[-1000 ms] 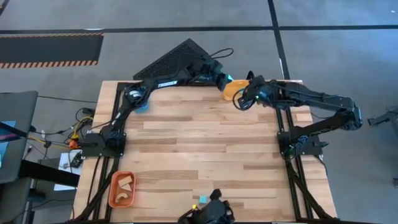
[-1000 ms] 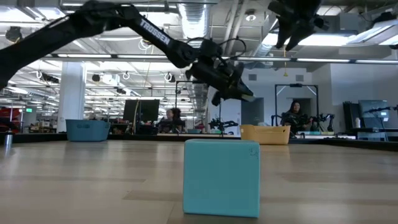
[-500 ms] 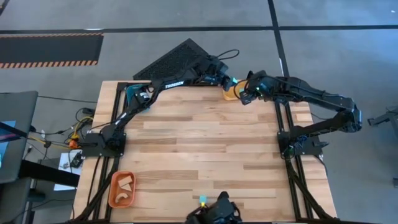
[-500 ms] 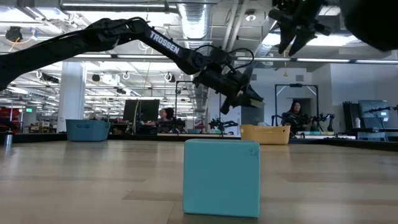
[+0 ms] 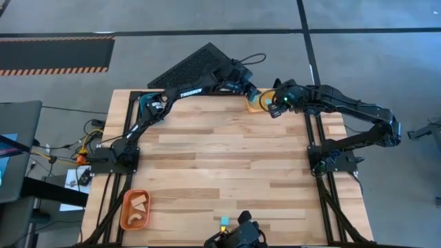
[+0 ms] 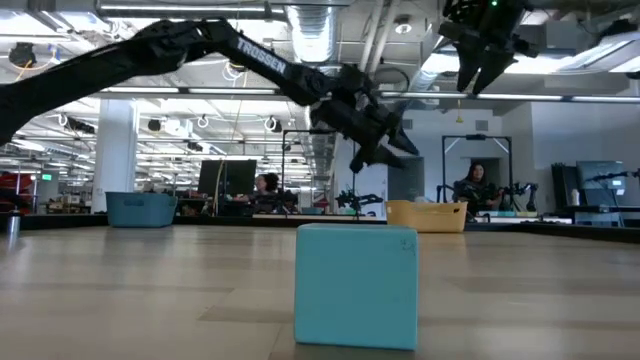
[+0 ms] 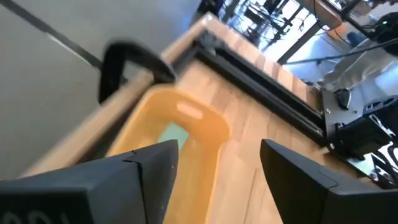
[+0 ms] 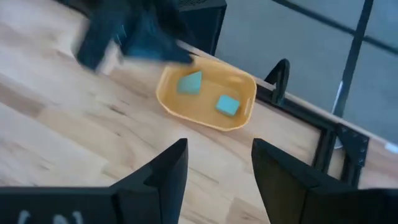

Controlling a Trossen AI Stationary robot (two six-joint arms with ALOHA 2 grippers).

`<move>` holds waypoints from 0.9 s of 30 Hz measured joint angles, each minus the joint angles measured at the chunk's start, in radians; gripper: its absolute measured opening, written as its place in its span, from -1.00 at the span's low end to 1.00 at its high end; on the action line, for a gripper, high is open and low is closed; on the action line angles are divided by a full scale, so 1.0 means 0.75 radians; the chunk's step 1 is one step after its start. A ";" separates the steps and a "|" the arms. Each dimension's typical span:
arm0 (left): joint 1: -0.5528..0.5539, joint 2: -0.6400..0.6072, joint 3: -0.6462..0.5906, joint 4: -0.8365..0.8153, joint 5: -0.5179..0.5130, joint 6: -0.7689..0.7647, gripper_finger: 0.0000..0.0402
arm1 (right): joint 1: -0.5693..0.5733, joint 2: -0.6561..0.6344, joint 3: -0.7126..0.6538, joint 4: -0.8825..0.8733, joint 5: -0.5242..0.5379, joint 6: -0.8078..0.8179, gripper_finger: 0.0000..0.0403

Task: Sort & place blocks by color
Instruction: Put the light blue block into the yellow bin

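Left gripper [image 7: 214, 165]: over yellow-orange tray [image 5: 256, 101] at upper centre of high view, fingers parted, nothing between them.
Right gripper [image 8: 217, 165]: just right of same tray, fingers apart, empty.
Cyan blocks: two [image 8: 189, 83] [image 8: 227, 104] inside tray, lying apart.
Remaining cyan cube [image 5: 224, 221]: bottom centre of high view, well apart from tray.
Orange tray [image 5: 124, 215]: lower left, tan pieces inside.
Advice: lift straight up, clear tray rim, avoid right arm nearby.
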 joint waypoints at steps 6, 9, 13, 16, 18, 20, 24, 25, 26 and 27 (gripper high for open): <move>-0.063 -0.168 0.000 -0.145 -0.215 0.201 -0.16 | 0.201 -0.152 -0.179 0.125 -0.008 0.112 -0.01; -0.126 -0.241 0.000 -0.191 -0.222 0.226 -0.27 | 0.366 -0.285 -0.345 0.279 0.001 0.256 0.00; -0.232 -0.306 0.000 -0.210 -0.220 0.223 -0.37 | 0.600 -0.428 -0.581 0.580 0.013 0.439 -0.02; -0.340 -0.339 -0.009 -0.231 -0.263 0.203 -0.42 | 0.791 -0.443 -0.730 0.816 0.073 0.550 -0.06; -0.419 -0.366 -0.060 -0.229 -0.284 0.216 -0.44 | 0.924 -0.401 -0.799 0.944 0.149 0.608 -0.09; -0.499 -0.388 -0.135 -0.228 -0.314 0.240 -0.47 | 1.046 -0.330 -0.838 0.992 0.230 0.692 -0.13; -0.640 -0.449 -0.378 -0.146 -0.427 0.195 -0.52 | 1.239 -0.131 -0.847 1.059 0.360 0.896 -0.19; -0.669 -0.484 -0.459 -0.078 -0.444 0.160 -0.53 | 1.276 -0.080 -0.847 1.088 0.372 0.929 -0.20; -0.695 -0.527 -0.544 -0.018 -0.461 0.127 -0.54 | 1.309 -0.025 -0.847 1.134 0.377 0.953 -0.21; -0.721 -0.575 -0.630 0.057 -0.485 0.095 -0.55 | 1.336 0.027 -0.847 1.192 0.378 0.970 -0.21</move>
